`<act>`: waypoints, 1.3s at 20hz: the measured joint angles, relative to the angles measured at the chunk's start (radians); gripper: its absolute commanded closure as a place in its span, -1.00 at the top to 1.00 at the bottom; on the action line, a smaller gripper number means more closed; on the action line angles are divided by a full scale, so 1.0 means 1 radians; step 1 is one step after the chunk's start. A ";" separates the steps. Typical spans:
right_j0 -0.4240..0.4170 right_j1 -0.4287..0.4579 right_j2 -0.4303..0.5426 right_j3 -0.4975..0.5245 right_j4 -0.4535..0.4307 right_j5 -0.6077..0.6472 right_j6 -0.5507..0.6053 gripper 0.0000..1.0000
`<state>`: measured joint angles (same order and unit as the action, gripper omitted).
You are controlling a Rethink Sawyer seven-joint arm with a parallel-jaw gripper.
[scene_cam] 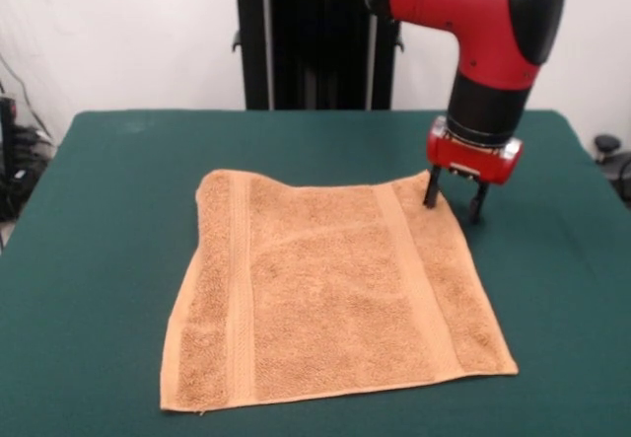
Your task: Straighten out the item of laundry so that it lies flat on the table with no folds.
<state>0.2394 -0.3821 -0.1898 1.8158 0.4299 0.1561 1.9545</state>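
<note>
- I find the orange-tan terry towel [335, 294] spread flat on the green surface [99, 210] — no folds visible.
- I see the gripper [455, 201] at its far right-hand corner, fingers [432, 188] apart, gripping nothing.

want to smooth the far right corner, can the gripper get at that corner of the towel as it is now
Probably yes. The gripper hangs open right at the towel's far right corner, one finger at the cloth's edge, the other over the bare table. Nothing stands between them. Whether the tips touch the cloth cannot be told.
</note>
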 measured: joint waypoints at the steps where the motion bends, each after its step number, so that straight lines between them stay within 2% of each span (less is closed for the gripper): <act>1: 0.010 0.001 0.000 0.000 0.011 0.000 0.000 1.00; 12: 0.126 0.005 -0.001 0.004 0.124 0.000 0.017 1.00; 17: 0.129 0.005 -0.001 0.012 0.154 0.000 0.048 1.00; 26: 0.118 0.003 0.000 0.016 0.155 0.005 0.057 1.00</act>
<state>0.3576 -0.3792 -0.1895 1.8316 0.5851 0.1615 2.0115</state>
